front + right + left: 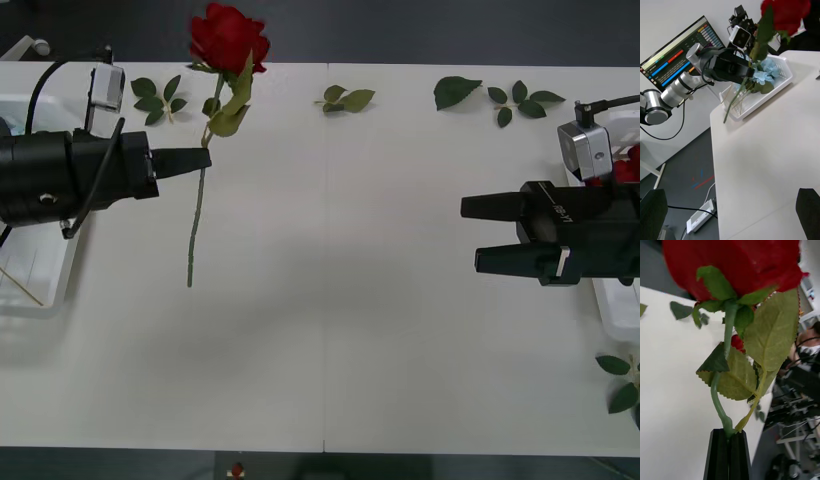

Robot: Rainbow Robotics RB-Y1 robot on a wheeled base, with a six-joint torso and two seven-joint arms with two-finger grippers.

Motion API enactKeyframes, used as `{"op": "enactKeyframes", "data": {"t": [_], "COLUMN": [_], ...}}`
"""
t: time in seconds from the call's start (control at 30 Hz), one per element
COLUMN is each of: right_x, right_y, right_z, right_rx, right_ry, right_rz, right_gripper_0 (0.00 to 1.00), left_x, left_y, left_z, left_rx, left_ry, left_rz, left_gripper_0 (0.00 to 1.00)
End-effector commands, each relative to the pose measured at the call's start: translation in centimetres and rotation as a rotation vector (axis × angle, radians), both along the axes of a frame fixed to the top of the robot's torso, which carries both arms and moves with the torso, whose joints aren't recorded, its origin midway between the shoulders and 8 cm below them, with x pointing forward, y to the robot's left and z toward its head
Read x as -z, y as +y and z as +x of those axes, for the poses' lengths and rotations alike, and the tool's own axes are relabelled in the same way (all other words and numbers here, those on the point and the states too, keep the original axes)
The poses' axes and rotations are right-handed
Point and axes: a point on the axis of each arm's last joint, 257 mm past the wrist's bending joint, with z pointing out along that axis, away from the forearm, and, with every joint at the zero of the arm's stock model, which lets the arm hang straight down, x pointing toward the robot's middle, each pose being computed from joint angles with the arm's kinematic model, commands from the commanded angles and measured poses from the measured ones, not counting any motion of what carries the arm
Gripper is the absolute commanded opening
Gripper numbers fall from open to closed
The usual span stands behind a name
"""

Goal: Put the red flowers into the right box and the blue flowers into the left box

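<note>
Left gripper (pixel 205 158): my fingers clenched on the red rose (pixel 229 38) stem, bloom at 12 o'clock (no readable writing).
Right gripper (pixel 468 234): my fingers spread, holding nothing.

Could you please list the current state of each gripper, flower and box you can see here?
left gripper: shut on the red rose's stem, near the left box.
red rose: held off the table, stem hanging.
right gripper: open, empty, beside the right box.
left box: holds blue flowers.
right box: something red inside, mostly hidden.
</note>
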Motion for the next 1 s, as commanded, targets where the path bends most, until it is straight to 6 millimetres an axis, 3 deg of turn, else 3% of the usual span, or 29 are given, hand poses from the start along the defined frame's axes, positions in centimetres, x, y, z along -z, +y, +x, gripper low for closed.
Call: {"op": "enactKeyframes", "data": {"t": [0.03,0.2,0.53,0.7,1.0], "right_x": [0.4,-0.2,0.5,1.4,1.9], "right_y": [-0.8,-0.6,3.7,5.1,7.9], "right_z": [-0.3,-0.7,-0.6,0.3,1.3], "right_rx": [-0.009,-0.019,-0.011,0.022,0.056], "right_ry": [-0.001,0.036,0.145,0.103,0.114], "right_rz": [-0.036,-0.011,0.122,0.103,0.148], "right_gripper_0": [1.00,1.00,1.00,1.00,1.00], "left_x": [-2.8,-3.9,-4.4,-3.8,-2.3], "left_y": [-1.3,-4.5,-11.1,-14.2,-17.5], "left_z": [-1.7,-2.8,-3.1,-2.8,-2.6], "left_rx": [0.046,0.078,0.056,0.028,0.012], "left_ry": [-0.058,-0.095,-0.201,-0.226,-0.241], "left_rz": [-0.127,-0.297,-0.432,-0.426,-0.364], "left_gripper_0": [0.00,0.00,0.00,0.00,0.00]}}
